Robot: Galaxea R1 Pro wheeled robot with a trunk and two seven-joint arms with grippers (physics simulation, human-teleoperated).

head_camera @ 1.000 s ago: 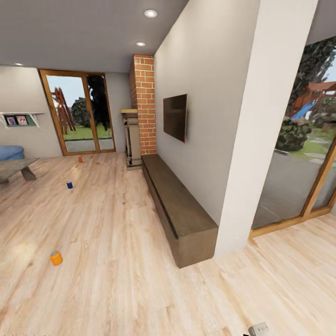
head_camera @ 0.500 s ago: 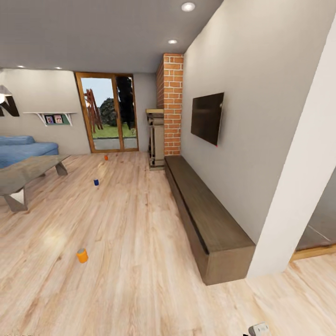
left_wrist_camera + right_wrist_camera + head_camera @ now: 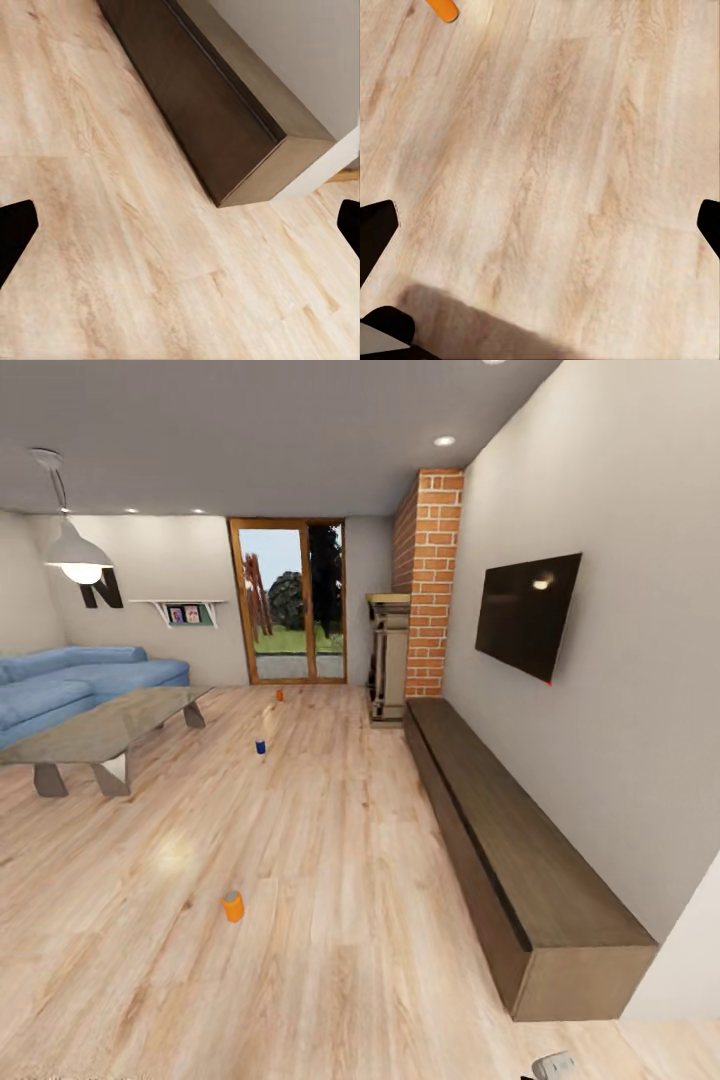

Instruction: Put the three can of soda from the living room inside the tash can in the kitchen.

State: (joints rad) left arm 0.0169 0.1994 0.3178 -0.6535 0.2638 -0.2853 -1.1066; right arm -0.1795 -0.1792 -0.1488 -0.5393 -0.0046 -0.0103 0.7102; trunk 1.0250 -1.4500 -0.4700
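Your left gripper (image 3: pixel 180 225) and right gripper (image 3: pixel 540 225) both hung spread apart and empty over the floor (image 3: pixel 330 880). The nearest orange can (image 3: pixel 232 906) stood ahead, the blue can (image 3: pixel 260 746) and far orange can (image 3: pixel 279 695) beyond — approaching fast risked your base knocking one rolling.

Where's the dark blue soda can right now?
In the head view, the dark blue can stands on the wood floor left of centre, just right of the grey low table, between the far orange can and the near one.
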